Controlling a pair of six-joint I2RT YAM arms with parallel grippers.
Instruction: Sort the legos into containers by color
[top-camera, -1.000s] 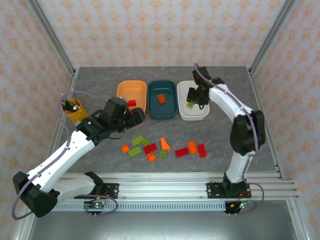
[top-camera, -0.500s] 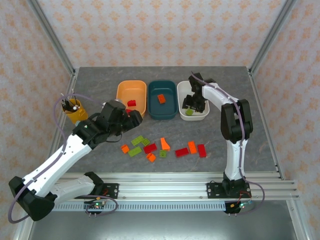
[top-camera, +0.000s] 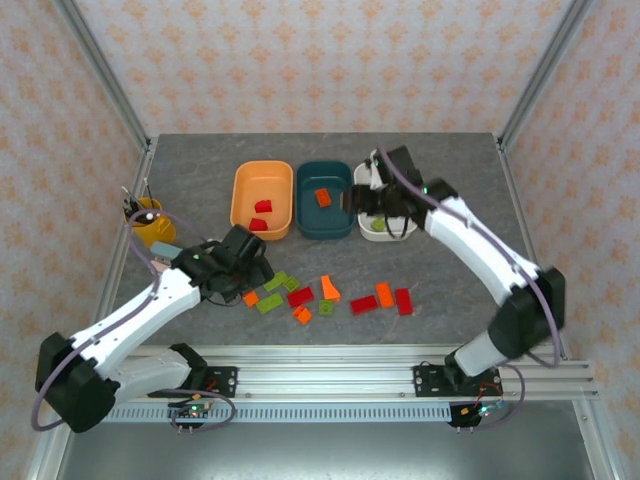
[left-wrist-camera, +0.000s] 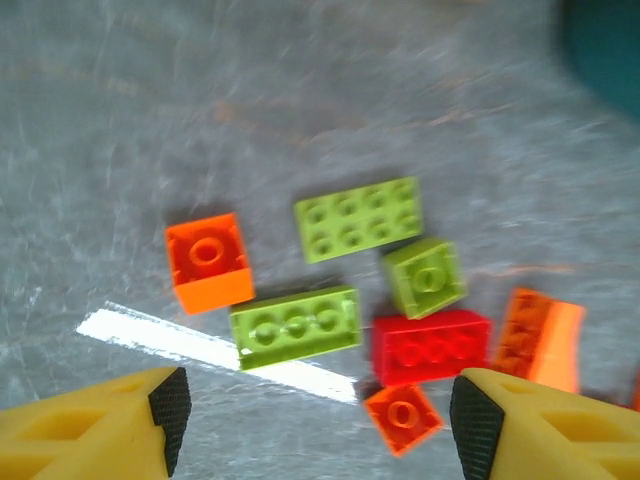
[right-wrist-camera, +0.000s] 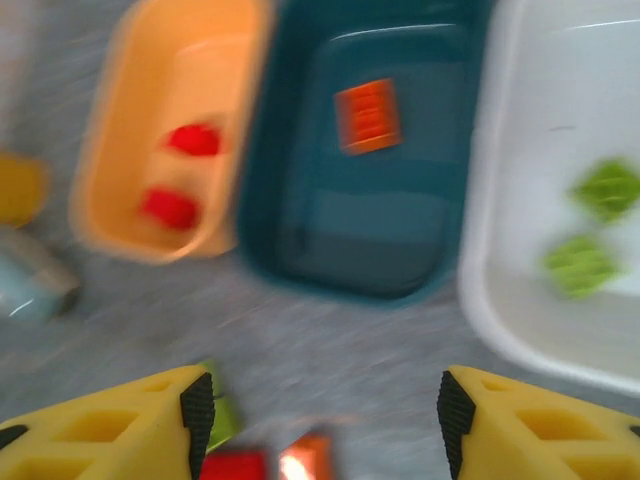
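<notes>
The left claw (left-wrist-camera: 320, 408) hangs released, empty, over legos (left-wrist-camera: 295, 327) on the tabletop (left-wrist-camera: 200, 120); the right claw (right-wrist-camera: 322, 410) gapes empty beside the teal tub (right-wrist-camera: 380, 225) and white tub (right-wrist-camera: 540, 130)

Grey table (top-camera: 190, 170) under orange tub (top-camera: 238, 200), teal tub (top-camera: 302, 205), white tub (top-camera: 395, 236), yellow cup (top-camera: 150, 230), scattered legos (top-camera: 300, 296).

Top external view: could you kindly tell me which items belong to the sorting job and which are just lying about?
Job: loose legos, orange tub, teal tub, white tub.
Lying about: yellow pen cup, pale blue block.
</notes>
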